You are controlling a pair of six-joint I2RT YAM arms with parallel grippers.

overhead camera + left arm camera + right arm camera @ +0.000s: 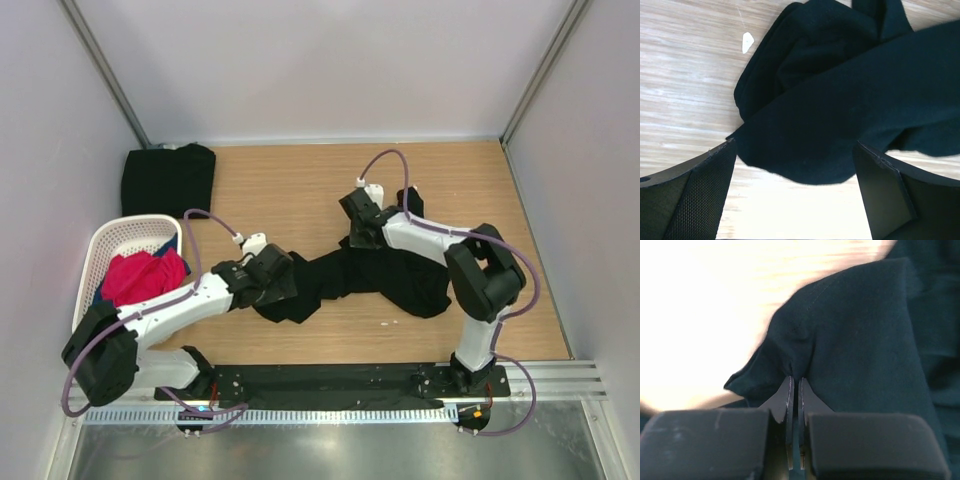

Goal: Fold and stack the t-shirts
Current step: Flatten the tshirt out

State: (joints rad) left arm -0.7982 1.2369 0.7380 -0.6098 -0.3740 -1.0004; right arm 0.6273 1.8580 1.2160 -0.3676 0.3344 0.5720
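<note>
Black shirt (385, 275) lies crumpled on the table (300, 190), right gripper (794, 378) clamped on a thin fold that may slip when lifted, left gripper (795, 146) gaping above its other end.

walls (330, 60): plain white, three sides | table (300, 185): light wood | near edge: metal rail (560, 372)

No text, label, brand, number or sign can be read on any surface in the three views.
</note>
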